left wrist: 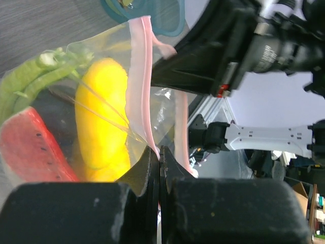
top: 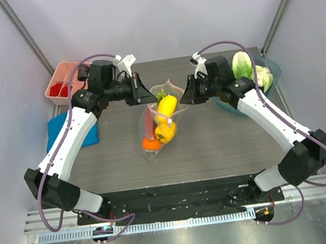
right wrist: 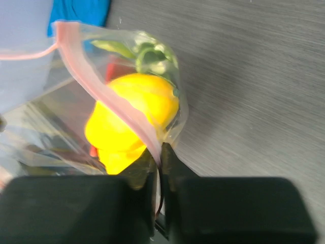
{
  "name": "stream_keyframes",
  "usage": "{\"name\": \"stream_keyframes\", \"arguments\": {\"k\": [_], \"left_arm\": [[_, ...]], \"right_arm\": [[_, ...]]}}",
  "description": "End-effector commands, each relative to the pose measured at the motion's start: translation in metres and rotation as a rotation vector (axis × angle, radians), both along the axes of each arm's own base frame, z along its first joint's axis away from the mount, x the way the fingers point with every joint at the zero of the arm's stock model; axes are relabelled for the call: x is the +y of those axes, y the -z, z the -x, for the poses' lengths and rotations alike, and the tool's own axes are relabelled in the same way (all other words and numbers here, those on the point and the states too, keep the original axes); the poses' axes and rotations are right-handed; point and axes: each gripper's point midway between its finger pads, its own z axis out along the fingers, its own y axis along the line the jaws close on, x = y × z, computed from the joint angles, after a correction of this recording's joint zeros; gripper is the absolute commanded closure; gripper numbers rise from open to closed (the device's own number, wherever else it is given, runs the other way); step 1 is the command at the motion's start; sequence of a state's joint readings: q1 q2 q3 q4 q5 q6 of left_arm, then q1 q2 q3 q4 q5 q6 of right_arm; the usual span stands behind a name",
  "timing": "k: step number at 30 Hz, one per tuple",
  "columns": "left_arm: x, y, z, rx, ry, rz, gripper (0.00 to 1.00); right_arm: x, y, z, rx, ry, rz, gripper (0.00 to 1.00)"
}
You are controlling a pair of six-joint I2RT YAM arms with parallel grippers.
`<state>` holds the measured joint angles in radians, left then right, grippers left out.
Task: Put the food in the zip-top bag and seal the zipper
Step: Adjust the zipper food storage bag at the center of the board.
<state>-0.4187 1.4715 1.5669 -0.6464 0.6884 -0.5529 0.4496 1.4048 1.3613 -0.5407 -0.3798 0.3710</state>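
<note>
**Left gripper** (left wrist: 160, 157) was clenched tight on the thin pale pink zipper strip (left wrist: 139, 76) at the left end of the mouth of the clear crinkly zip-top bag (top: 158, 122), the strip pinched btwn its pressed-together fingers. **Right gripper** (right wrist: 158, 157) was likewise clamped on the zipper strip at the mouth's right end, jaws closed on the plastic. Btwn the two pinch points the mouth gaped, its pink lips standing apart in the left wrist view.

Inside the bag, just behind the strip, lay a long yellow fruit (left wrist: 104, 122), a red watermelon slice (left wrist: 30, 147) w/ dark seeds and a green leek stalk (left wrist: 30, 81). The top view showed a lumpy yellow fruit (top: 165, 132) and an orange (top: 149, 142) deeper in, toward the bag's near end.

The bag was at ctr of the dark grey wood-grain table (top: 229, 138), mouth on the far side, closed end nearer the arm bases. Whether that end rested on the table could not be told.

At far right, a teal bowl (top: 275, 69) held a pale green cabbage (top: 242, 64) and a second greenish-white piece (top: 262, 76), well apart from the bag. At far left sat a pink compartment tray (top: 55, 68) w/ red pieces. Nearer, a blue cloth (top: 64, 130) lay partly under the left arm.
</note>
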Motion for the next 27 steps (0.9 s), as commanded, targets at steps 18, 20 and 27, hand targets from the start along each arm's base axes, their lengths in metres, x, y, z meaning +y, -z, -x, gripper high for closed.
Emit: {"name": "stream_keyframes", "arguments": {"k": [18,20,27], "left_arm": [[0.018,-0.063,0.105,-0.499,0.352,-0.036,0.2],[0.024,-0.072,0.11,-0.648,0.384,-0.06,0.13],[0.003,-0.04,0.134,-0.99,0.646,-0.271,0.14]], "right_arm": [[0.049,-0.059,0.03,-0.26,-0.864,-0.029,0.99],[0.054,-0.044,0.025,-0.212,-0.872,-0.029,0.99],[0.062,-0.047,0.015,-0.189,-0.853,-0.068,0.99]]}}
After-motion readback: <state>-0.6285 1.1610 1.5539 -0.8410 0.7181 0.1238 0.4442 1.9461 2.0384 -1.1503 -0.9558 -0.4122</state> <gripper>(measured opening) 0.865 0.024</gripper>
